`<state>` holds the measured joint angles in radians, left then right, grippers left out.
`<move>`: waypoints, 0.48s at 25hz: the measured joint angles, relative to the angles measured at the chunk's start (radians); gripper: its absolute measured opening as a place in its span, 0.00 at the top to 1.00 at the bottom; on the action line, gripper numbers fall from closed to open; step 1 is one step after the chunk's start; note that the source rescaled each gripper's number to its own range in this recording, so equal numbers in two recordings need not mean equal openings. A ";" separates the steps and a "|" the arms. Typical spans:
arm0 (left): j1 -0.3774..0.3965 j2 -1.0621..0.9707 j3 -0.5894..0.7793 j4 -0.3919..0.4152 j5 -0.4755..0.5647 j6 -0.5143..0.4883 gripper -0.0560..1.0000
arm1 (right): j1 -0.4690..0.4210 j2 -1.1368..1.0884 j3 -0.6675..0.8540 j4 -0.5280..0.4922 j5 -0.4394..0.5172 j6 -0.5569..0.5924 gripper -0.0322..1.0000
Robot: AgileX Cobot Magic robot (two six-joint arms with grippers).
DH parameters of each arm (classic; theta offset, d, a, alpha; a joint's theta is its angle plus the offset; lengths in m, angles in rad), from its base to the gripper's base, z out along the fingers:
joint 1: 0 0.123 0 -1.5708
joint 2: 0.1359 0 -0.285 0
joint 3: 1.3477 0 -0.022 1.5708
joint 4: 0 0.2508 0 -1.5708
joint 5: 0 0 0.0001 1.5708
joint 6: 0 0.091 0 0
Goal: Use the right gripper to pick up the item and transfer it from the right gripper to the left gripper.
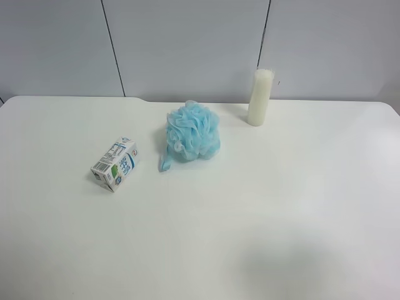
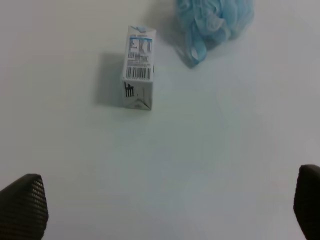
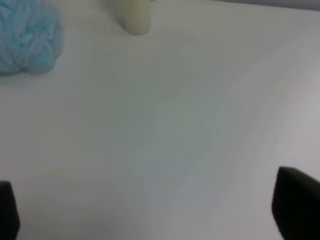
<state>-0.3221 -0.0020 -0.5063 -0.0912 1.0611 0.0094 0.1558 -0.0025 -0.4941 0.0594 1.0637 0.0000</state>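
The milk carton (image 1: 115,164), white with blue lettering and a green patch, lies on its side on the white table (image 1: 281,219), towards the exterior high view's left. It also shows in the left wrist view (image 2: 138,67), barcode side up. My left gripper (image 2: 165,202) is open and empty, its fingertips (image 2: 22,205) wide apart and well short of the carton. My right gripper (image 3: 152,207) is open and empty above bare table; the carton is out of its view. Neither arm shows in the exterior high view.
A fluffy light-blue bath pouf (image 1: 192,132) sits just beside the carton, towards the table's middle back; it also shows in both wrist views (image 3: 25,40) (image 2: 215,20). A tall cream-white cylinder (image 1: 260,97) stands upright at the back, also in the right wrist view (image 3: 136,15).
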 joint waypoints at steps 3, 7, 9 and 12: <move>0.000 0.000 0.001 0.022 0.000 -0.009 0.00 | 0.000 0.000 0.000 0.000 0.000 0.000 0.00; 0.000 0.000 0.001 0.039 0.000 -0.009 0.00 | 0.000 0.000 0.000 0.000 0.000 0.000 0.00; 0.000 0.000 0.001 0.041 0.000 -0.009 0.00 | 0.000 0.000 0.000 0.000 0.000 0.000 0.00; 0.000 0.000 0.001 0.046 0.000 -0.009 0.00 | 0.000 0.000 0.000 0.000 0.000 0.000 0.00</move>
<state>-0.3221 -0.0020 -0.5052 -0.0454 1.0611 0.0000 0.1558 -0.0025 -0.4941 0.0594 1.0637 0.0000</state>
